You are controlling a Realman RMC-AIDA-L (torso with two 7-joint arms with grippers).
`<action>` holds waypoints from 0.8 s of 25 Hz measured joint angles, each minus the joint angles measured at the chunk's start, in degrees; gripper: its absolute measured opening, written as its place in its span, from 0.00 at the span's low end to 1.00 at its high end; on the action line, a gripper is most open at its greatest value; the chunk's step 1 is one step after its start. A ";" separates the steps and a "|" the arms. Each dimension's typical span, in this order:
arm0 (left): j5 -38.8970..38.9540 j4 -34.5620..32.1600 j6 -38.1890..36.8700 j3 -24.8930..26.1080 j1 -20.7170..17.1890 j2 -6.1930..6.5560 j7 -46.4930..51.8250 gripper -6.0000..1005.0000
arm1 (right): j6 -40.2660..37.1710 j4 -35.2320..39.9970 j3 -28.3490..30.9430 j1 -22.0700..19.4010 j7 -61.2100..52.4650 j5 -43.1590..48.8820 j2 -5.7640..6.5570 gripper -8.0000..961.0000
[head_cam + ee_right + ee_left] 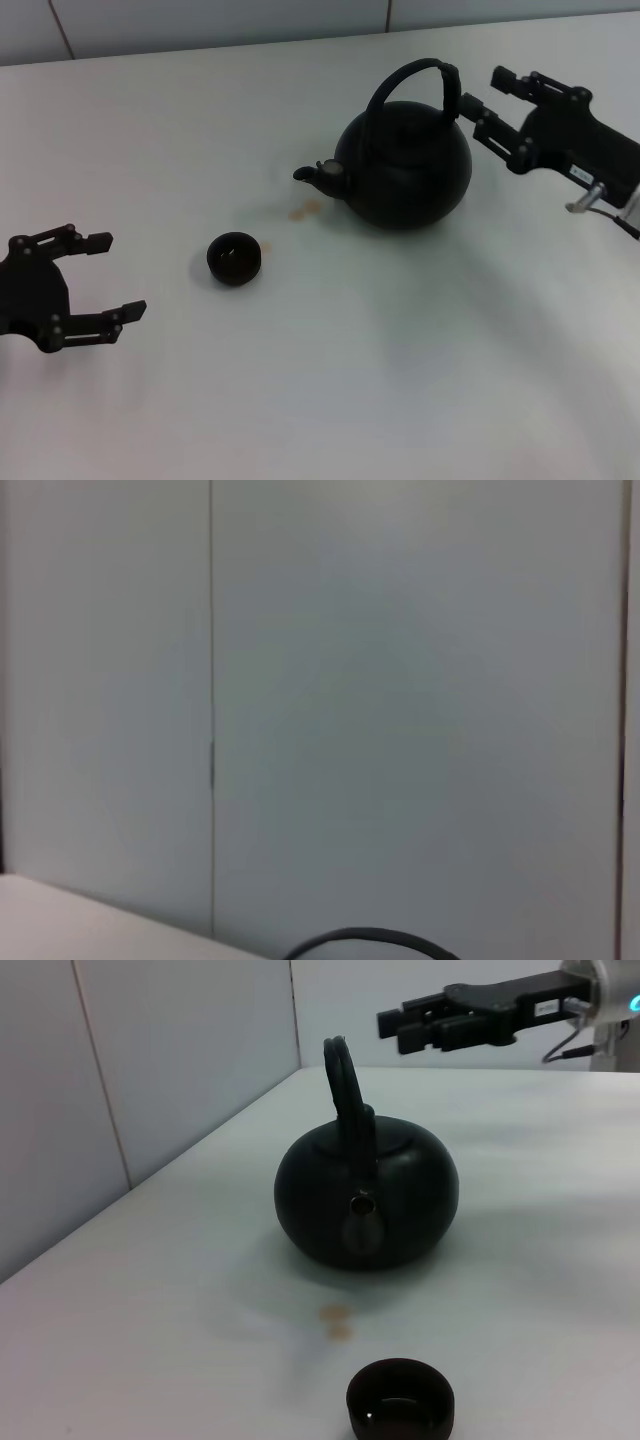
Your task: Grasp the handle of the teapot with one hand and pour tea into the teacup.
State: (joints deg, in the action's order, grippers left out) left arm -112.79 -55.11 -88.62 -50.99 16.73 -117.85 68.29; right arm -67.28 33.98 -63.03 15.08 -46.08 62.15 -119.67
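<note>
White table [400, 380] fills my feed, pale wall panels behind. Nearest me on left: left gripper [115, 278], fingers spread wide, holding nothing, well apart from teacup [234, 257]. Teacup upright, just beyond. Small pale-brown tea drops [305, 210] on table between teacup and spout. Teapot [405, 165] upright past them, spout toward my left. Handle [415, 75] arched over top. Right gripper [490, 95] farthest, jaws spread, near handle, contact unclear to me.
</note>
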 joint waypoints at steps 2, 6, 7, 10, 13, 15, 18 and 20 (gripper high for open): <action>0.01 0.00 -0.21 -0.07 0.04 -0.01 0.00 0.87 | -2.67 -0.95 0.30 -0.65 0.78 -0.32 0.11 0.51; 0.13 0.07 -2.76 0.01 0.48 -0.07 0.00 0.87 | -9.80 -2.47 -0.01 -1.49 -0.57 0.23 0.49 0.51; 0.13 0.07 -2.76 0.01 0.48 -0.07 0.00 0.87 | -9.80 -2.47 -0.01 -1.49 -0.57 0.23 0.49 0.51; 0.39 0.03 -5.10 0.07 0.59 -0.17 -0.05 0.87 | -16.37 -2.60 -0.04 -1.45 -2.46 3.48 0.74 0.51; 2.67 0.22 -8.88 0.29 0.55 -0.24 -0.41 0.87 | -22.13 -2.19 -0.07 0.03 -5.01 9.05 0.86 0.51; 4.70 0.36 -11.14 0.29 0.35 -0.25 -0.55 0.87 | -22.71 -2.25 -0.14 0.59 -5.56 10.14 0.86 0.51; 7.12 0.60 -13.68 0.24 0.22 -0.27 -0.60 0.87 | -24.51 -3.03 -0.40 3.21 -7.32 14.76 0.55 0.51; 8.10 1.03 -14.97 0.21 0.30 -0.27 -0.61 0.87 | -24.69 -3.13 -0.53 3.60 -7.82 15.60 0.51 0.51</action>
State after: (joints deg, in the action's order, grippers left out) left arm -104.69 -54.08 -103.59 -50.78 17.02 -118.12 67.69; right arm -91.97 30.84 -63.57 18.68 -53.90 77.75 -119.16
